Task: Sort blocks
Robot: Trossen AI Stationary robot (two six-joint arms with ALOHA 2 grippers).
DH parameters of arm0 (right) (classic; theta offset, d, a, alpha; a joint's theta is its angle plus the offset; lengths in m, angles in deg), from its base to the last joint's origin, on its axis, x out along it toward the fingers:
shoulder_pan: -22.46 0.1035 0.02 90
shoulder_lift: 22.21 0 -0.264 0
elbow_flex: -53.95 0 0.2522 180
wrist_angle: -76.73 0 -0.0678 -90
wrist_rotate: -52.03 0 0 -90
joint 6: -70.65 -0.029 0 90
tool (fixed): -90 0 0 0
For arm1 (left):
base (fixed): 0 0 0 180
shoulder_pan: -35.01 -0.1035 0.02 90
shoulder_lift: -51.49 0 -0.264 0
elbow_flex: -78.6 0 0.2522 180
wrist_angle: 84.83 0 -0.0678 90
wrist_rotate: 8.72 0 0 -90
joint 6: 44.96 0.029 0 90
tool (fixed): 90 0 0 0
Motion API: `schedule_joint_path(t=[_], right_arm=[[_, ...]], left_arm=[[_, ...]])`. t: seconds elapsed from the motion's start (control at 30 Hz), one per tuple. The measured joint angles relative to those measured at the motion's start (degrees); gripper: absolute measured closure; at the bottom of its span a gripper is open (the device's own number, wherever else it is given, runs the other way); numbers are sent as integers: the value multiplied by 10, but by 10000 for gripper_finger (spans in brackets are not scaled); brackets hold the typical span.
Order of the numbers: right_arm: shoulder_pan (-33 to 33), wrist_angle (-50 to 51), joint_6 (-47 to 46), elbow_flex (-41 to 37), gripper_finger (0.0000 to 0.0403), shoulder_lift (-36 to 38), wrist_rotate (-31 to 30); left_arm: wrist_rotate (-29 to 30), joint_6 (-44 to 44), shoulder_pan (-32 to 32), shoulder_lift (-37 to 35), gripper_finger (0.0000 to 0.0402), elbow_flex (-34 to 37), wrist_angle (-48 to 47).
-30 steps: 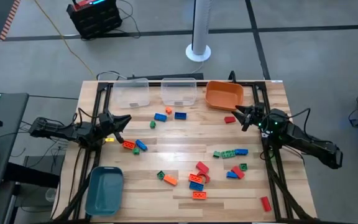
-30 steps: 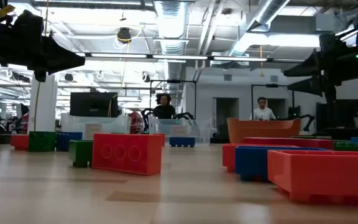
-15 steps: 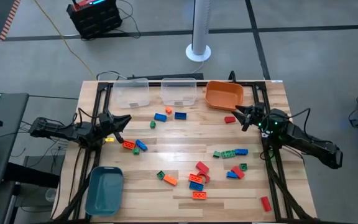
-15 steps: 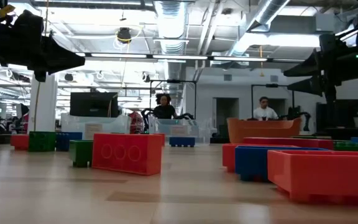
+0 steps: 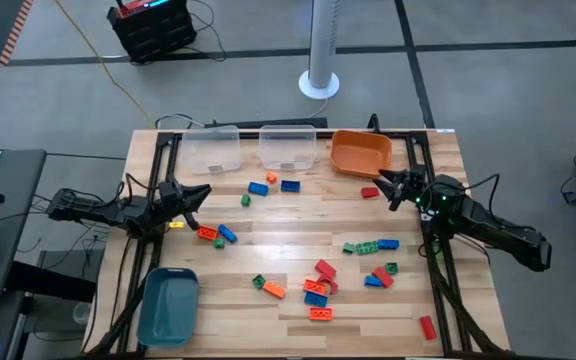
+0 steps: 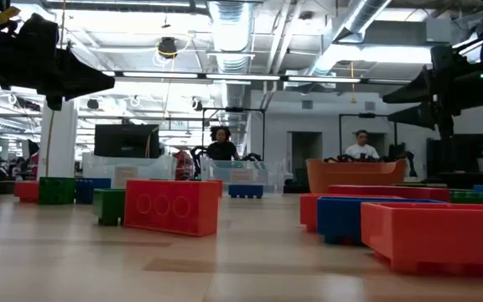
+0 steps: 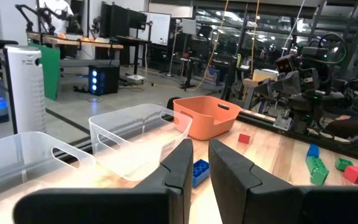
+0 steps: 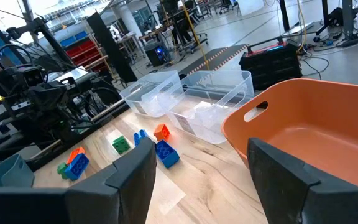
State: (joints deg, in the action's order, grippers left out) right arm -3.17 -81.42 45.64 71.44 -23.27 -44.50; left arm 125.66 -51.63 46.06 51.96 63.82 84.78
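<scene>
Small studded blocks in red, orange, blue and green lie scattered on the wooden table: a cluster (image 5: 320, 283) at the near middle, a green and blue row (image 5: 371, 245), a few (image 5: 268, 184) before the clear bins, and an orange and blue pair (image 5: 215, 234). My left gripper (image 5: 196, 195) hovers at the table's left, above and just beyond that pair, its fingers (image 7: 201, 163) all but together and empty. My right gripper (image 5: 380, 184) hovers at the far right next to the orange bin (image 5: 360, 152), open and empty (image 8: 201, 180), with a small red block (image 5: 370, 192) lying beside it.
Two clear bins (image 5: 213, 150) (image 5: 288, 148) and the orange bin stand along the far edge. A teal bin (image 5: 168, 305) stands at the near left corner. A lone red block (image 5: 427, 326) lies at the near right edge. People show in the room beyond (image 6: 221, 144).
</scene>
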Motion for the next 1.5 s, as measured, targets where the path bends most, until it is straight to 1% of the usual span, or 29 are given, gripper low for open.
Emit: schedule_joint_path(t=[0.33,0.4,0.57,0.63,0.87,1.13,1.27,1.37,1.43,1.5], right_arm=[[0,0,0,0,143,0,0],[0,0,0,0,143,0,0],[0,0,0,0,143,0,0],[0,0,0,0,143,0,0],[0,-9,-3,-1,143,0,0],[2,-14,-21,-2,143,0,5],[2,-14,-28,-2,143,0,48],[3,-13,-38,-2,143,0,62],[6,-15,-18,-2,143,-1,100],[8,-16,-6,-1,143,-5,121]], left_arm=[[0,-1,0,0,356,0,0],[0,-27,0,0,356,0,2],[0,-181,0,0,356,0,2],[0,-211,0,0,356,0,2],[-5,-210,0,0,356,0,2],[-15,-267,0,0,356,0,4],[-16,-288,0,0,356,0,4],[-30,-267,0,0,356,0,5],[-71,-221,0,0,356,0,15],[-129,-162,0,0,356,-5,33]])
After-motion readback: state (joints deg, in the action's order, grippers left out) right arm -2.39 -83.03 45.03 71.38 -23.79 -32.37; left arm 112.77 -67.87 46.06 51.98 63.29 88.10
